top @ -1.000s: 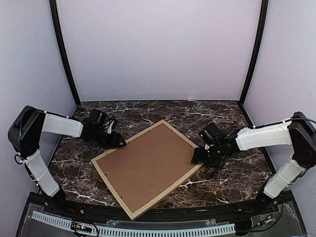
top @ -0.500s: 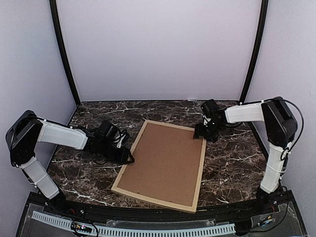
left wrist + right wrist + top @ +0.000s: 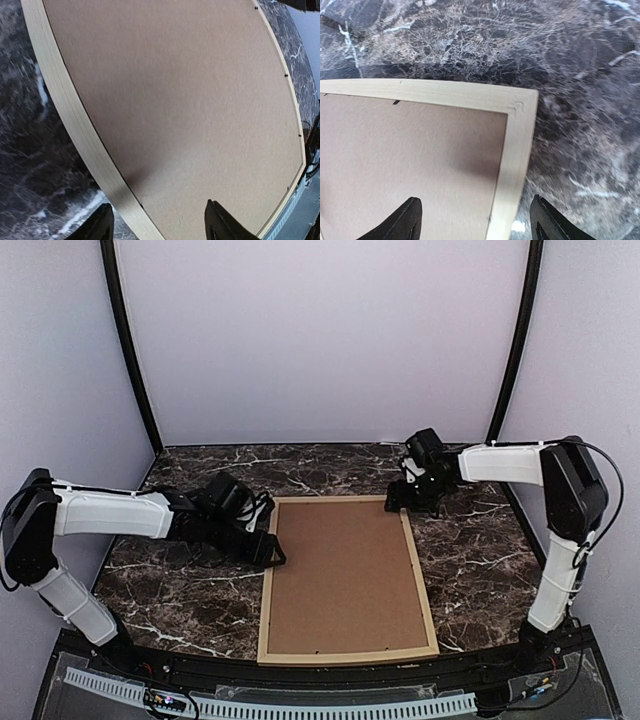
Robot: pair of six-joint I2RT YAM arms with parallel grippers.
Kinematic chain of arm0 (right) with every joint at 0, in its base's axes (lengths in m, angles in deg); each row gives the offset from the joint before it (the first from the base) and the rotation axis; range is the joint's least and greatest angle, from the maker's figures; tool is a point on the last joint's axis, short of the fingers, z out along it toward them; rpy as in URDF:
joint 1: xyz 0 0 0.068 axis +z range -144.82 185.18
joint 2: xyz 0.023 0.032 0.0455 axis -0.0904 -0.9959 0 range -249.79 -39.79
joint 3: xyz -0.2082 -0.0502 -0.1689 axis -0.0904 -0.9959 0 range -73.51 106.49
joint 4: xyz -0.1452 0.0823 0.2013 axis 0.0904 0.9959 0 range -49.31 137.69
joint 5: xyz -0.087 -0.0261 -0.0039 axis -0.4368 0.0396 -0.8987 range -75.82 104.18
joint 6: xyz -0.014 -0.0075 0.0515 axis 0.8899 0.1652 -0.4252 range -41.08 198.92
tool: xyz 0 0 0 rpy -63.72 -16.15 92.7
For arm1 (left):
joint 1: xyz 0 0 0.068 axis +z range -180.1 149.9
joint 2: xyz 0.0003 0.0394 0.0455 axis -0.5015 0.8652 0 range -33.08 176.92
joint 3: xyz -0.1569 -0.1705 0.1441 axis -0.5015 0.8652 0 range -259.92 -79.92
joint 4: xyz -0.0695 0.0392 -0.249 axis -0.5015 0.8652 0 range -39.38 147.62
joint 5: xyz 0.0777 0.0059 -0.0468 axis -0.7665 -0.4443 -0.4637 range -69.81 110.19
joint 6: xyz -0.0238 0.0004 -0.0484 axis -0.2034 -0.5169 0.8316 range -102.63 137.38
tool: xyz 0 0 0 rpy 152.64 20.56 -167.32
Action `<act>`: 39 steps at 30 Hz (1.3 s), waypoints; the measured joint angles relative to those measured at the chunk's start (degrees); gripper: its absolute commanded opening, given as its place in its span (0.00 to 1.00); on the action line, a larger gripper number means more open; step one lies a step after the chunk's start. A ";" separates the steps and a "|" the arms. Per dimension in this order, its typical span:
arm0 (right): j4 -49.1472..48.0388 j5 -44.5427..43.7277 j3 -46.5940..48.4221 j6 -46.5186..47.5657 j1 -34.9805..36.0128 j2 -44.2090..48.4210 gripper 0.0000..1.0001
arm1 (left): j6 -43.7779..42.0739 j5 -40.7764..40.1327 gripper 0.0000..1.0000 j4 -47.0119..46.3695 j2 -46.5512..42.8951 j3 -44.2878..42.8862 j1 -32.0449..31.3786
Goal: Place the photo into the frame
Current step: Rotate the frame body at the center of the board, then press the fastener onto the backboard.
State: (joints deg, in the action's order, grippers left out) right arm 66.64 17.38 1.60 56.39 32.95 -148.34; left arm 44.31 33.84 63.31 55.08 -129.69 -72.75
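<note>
Marble-look table (image 3: 480,570), dark with white veins. Pale lilac walls (image 3: 320,340) on three sides, black poles (image 3: 128,350) at the back corners. White ribbed strip (image 3: 300,708) along the near edge, by the arm bases.

Only one holder on the table: the frame (image 3: 350,654). Light wood, lying flat with its back up, centre to slightly right. Long sides run near to far and the short near side is close to the front edge. Brown backing board (image 3: 345,575) sits inside it and fills the whole opening, flush within the rails. Small dark tabs (image 3: 285,76) show along the board's edge in both wrist views. What lies under the board cannot be seen.

Left pincer (image 3: 274,550) is low at the far part of the frame's left long rail. Jaws are wide, and in the left wrist view its fingers (image 3: 102,225) straddle that rail, one over the table and one over the board. Contact cannot be told.

Right pincer (image 3: 408,504) is at the frame's far right corner, also spread wide. Its fingers (image 3: 409,220) sit either side of the right rail, nothing clamped.
</note>
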 measured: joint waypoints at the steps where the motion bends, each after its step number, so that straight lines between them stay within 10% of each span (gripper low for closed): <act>1: -0.07 0.00 -1.31 0.09 0.00 1.77 0.74 | -0.15 -1.07 0.67 0.50 0.02 -1.62 0.33; 25: -5.46 6.95 -18.34 -2.97 -0.11 9.53 0.19 | -9.03 -12.28 0.84 8.90 17.88 -22.62 13.16; 39: -9.14 7.56 -19.85 -5.03 -0.07 9.84 0.12 | -11.06 -14.14 0.83 15.39 24.04 -28.70 13.35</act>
State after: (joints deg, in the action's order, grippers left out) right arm 57.51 24.94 -18.24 51.37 32.89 -138.51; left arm 33.25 19.70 78.70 79.12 -158.39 -59.40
